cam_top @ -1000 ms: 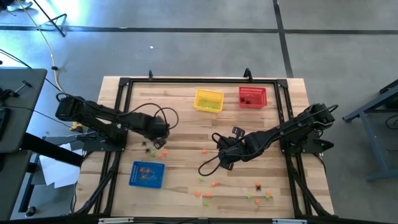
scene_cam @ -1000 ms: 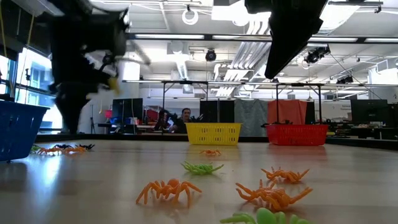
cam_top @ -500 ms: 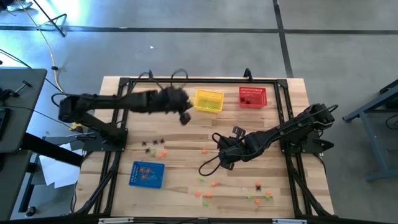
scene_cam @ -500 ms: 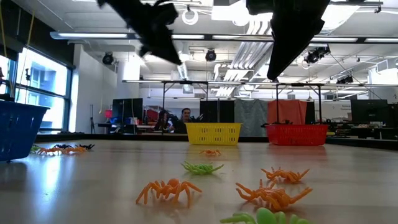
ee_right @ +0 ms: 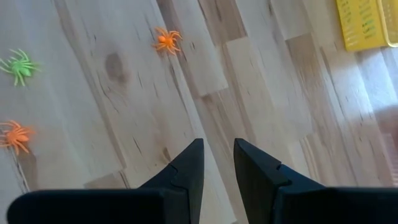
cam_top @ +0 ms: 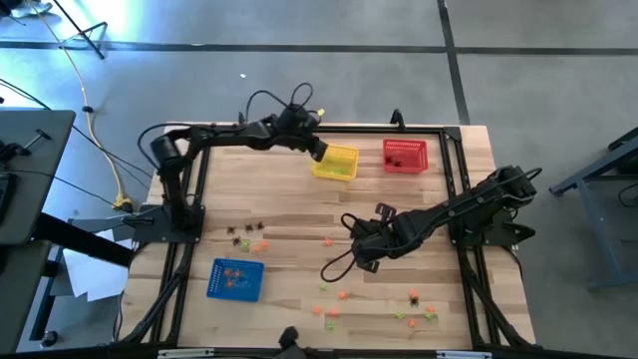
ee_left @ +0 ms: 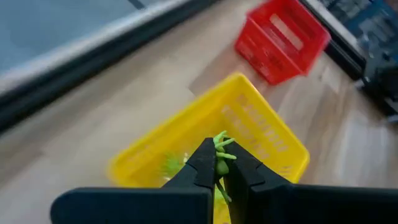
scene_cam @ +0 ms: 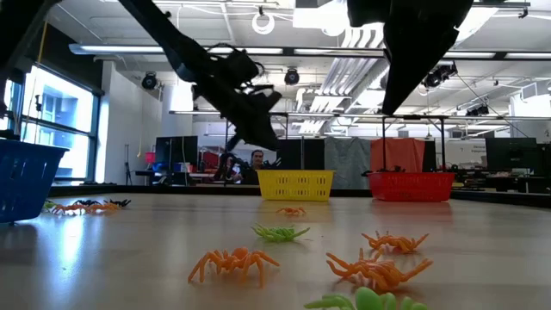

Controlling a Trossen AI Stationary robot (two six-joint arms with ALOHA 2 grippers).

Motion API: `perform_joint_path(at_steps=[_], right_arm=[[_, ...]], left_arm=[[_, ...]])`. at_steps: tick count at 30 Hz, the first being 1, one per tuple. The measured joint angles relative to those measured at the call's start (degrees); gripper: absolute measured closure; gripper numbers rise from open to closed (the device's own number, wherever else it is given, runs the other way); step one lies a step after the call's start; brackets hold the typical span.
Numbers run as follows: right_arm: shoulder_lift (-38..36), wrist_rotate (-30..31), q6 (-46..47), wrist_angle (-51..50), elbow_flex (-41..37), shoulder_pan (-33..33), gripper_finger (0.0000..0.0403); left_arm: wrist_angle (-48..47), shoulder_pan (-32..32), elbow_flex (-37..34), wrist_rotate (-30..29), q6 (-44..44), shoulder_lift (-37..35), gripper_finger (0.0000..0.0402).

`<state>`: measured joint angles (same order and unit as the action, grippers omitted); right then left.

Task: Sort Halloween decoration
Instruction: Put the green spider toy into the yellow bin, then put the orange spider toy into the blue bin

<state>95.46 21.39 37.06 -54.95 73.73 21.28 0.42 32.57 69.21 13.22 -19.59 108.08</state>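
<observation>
Table [cam_top: 299,224] of pale wood planks, framed by a dark rail along far edge and both sides. Left to right in the high view: blue basket [cam_top: 236,279] near front-left, with a small cluster of black and orange spiders [cam_top: 247,237] just behind it on open board. Left gripper [cam_top: 317,150] reaches along the far rail and hangs above the far-left corner of the yellow basket [cam_top: 336,163]; fingers pressed together on a light green spider [ee_left: 219,151]. In the left wrist view this spider sits between the fingertips, long axis roughly in line with the fingers, legs fanned out past the tips toward the basket interior; more green shows inside the basket. Red basket [cam_top: 405,156] just beside the yellow one, to its right, close to the far rail, a narrow gap between them.

Right gripper [cam_top: 359,261] low over mid-table, fingers slightly apart, nothing between them. Bare wood around it; single orange spider [ee_right: 166,39] ahead. Scattered orange and green spiders [cam_top: 414,309] lie along the front-right strip, near the front edge.
</observation>
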Motion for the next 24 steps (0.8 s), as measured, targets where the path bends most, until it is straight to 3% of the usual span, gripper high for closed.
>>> perform_joint_path(at_steps=[11, 24], right_arm=[[0.00, -0.04, -0.10, -0.84, 0.00, 0.00, 0.0320], [0.00, -0.24, -0.90, -0.99, 0.00, 0.00, 0.0320]], left_arm=[[-8.18, -5.04, 5.23, -0.04, 5.11, 4.06, 0.0394], [-14.06, -6.42, 10.01, -1.82, 12.75, 4.05, 0.0290]])
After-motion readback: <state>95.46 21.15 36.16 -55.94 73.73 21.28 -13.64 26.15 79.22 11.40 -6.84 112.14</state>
